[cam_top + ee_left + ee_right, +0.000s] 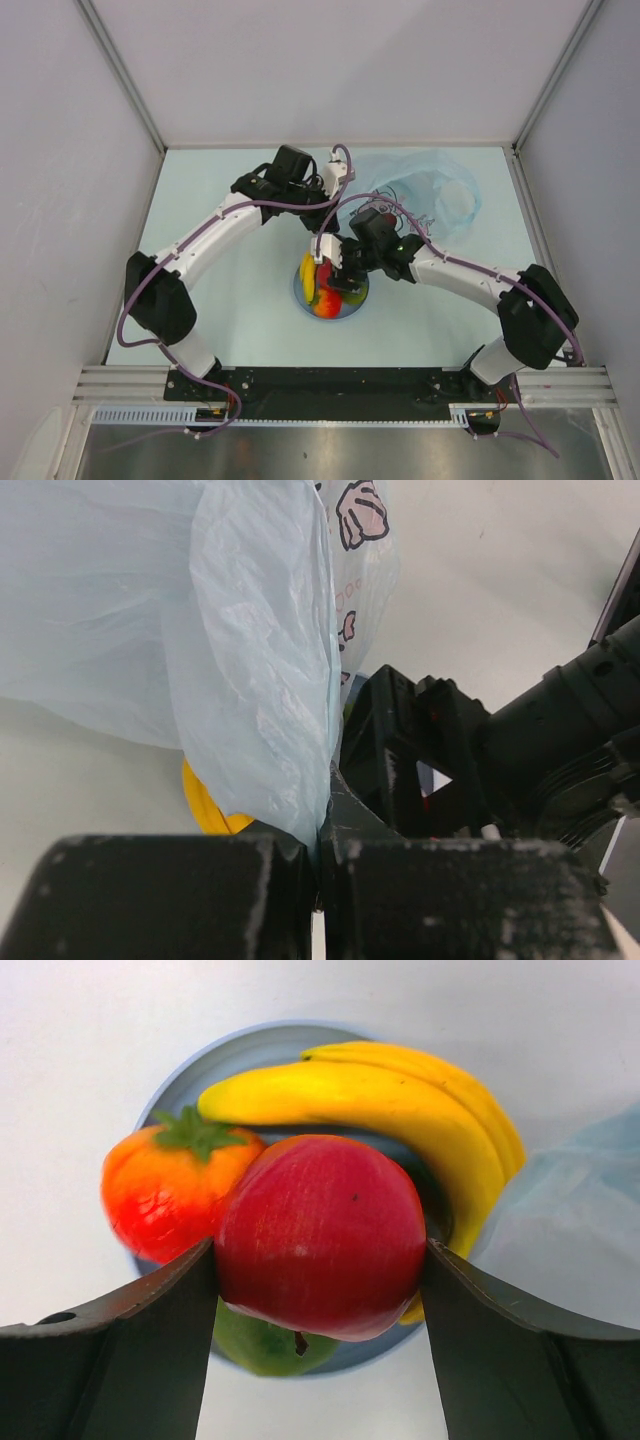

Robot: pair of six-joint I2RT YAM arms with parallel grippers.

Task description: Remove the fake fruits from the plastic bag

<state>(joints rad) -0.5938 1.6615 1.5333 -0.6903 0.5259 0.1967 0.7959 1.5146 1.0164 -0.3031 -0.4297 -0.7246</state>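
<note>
My right gripper (338, 272) (320, 1260) is shut on the red apple (320, 1230) and holds it just above the round blue plate (200, 1060). On the plate lie the yellow banana (400, 1110), the red-orange round fruit (160, 1190) and the green fruit (262, 1345). My left gripper (322, 222) (318, 880) is shut on a fold of the pale-blue plastic bag (200, 630), just behind the plate. The bag (440, 190) spreads to the back right. The banana also shows under the bag's edge in the left wrist view (205, 805). The small maroon fruit shows by the bag, just behind my right wrist.
The plate (299, 292) sits at the table's middle, between the two arms. The right arm's black wrist (540, 740) is close in front of my left gripper. Grey walls close in the table on the left, right and back.
</note>
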